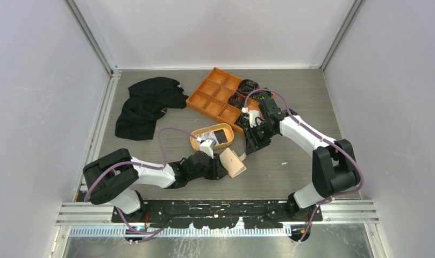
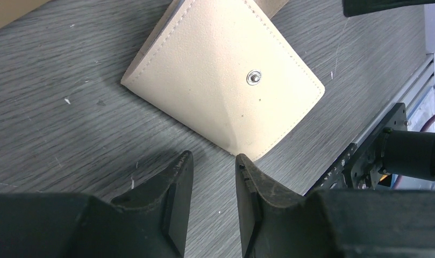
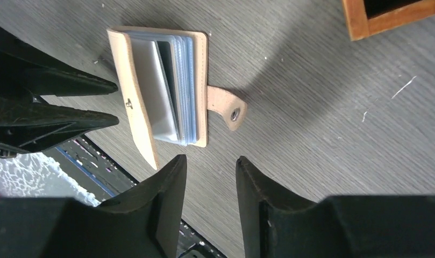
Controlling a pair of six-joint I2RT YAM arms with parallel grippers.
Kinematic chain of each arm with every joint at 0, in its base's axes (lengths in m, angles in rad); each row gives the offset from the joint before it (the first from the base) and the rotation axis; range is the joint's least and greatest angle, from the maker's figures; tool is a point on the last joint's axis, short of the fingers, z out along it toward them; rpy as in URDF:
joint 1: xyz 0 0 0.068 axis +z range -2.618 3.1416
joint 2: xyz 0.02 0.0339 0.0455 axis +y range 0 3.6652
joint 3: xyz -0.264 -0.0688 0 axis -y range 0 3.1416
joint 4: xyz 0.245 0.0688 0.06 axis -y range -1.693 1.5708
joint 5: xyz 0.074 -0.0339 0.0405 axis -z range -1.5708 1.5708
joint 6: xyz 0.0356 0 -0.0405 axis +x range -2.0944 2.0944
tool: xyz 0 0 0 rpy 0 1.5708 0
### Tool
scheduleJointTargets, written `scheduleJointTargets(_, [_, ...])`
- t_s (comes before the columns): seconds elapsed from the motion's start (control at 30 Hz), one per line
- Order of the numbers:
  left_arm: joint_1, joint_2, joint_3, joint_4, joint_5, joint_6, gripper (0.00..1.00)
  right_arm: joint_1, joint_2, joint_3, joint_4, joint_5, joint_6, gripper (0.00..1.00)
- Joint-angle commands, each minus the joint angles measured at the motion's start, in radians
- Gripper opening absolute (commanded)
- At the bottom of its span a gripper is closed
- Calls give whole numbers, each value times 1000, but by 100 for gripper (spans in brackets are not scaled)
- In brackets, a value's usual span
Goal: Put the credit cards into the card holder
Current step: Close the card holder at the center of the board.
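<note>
The beige card holder lies half open on the table, its cover tented up. The left wrist view shows its outer cover with a snap stud. The right wrist view shows its clear inner sleeves and snap tab. A white card and a black card lie in the oval orange dish. My left gripper is open and empty, just left of the holder. My right gripper is open and empty, above the holder's far right side.
A large orange divided tray stands behind the dish, with dark items in its right compartments; its corner shows in the right wrist view. A black cloth lies at the back left. The left gripper's fingers show beside the holder.
</note>
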Motion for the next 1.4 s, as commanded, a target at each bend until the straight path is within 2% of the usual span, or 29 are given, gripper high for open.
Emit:
scheduleJointTargets(0.0, [-8, -47, -8, 11, -47, 36, 36, 4, 33, 47, -27, 26, 83, 44])
scheduleJointTargets(0.13, [-10, -52, -9, 9, -54, 40, 36, 4, 90, 61, -27, 44, 84, 42])
scheduleJointTargets(0.23, [-15, -48, -4, 10, -51, 40, 36, 3, 113, 76, 11, 47, 109, 34])
scheduleJointTargets(0.4, [-26, -50, -5, 12, -56, 40, 36, 3, 182, 103, 27, 31, 137, 28])
scheduleJointTargets(0.57, [-27, -55, -10, 12, -63, 41, 36, 1, 191, 106, 28, 24, 140, 25])
scheduleJointTargets(0.9, [-27, -100, -25, -6, -88, 51, 36, -3, 174, 106, 25, 19, 126, 2])
scheduleJointTargets(1.13, [-16, -165, -7, -49, -113, 93, 35, -3, 136, 106, 26, -2, 85, 1])
scheduleJointTargets(1.37, [16, -91, 98, -84, -88, 132, 32, -2, 137, 114, 6, -29, 46, 1])
